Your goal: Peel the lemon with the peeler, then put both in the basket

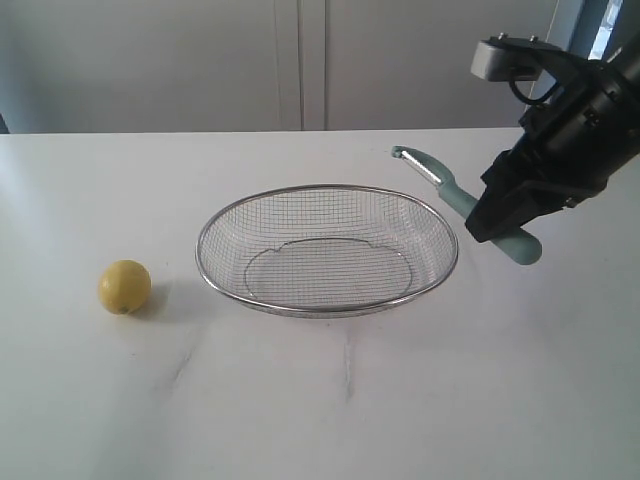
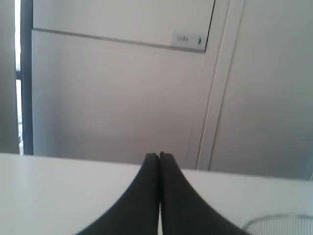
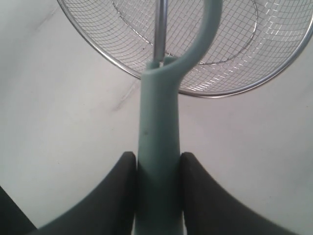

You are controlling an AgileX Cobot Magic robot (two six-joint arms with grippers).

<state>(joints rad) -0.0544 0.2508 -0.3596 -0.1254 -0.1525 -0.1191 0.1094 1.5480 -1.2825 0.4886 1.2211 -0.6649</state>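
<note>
The yellow lemon (image 1: 124, 286) lies on the white table at the left, well apart from the wire mesh basket (image 1: 327, 250) in the middle. My right gripper (image 1: 497, 222) is shut on the pale teal handle of the peeler (image 1: 455, 197), held in the air beside the basket's right rim, blade head pointing up and left. In the right wrist view the peeler (image 3: 159, 147) runs out between the fingers (image 3: 122, 181) toward the basket (image 3: 234, 73). My left gripper (image 2: 160, 155) is shut on nothing, above the table; it is out of the exterior view.
The white table (image 1: 400, 400) stretches wide around the basket. Pale cabinet panels (image 1: 300, 60) stand behind its far edge. A corner of the basket rim (image 2: 281, 223) shows in the left wrist view.
</note>
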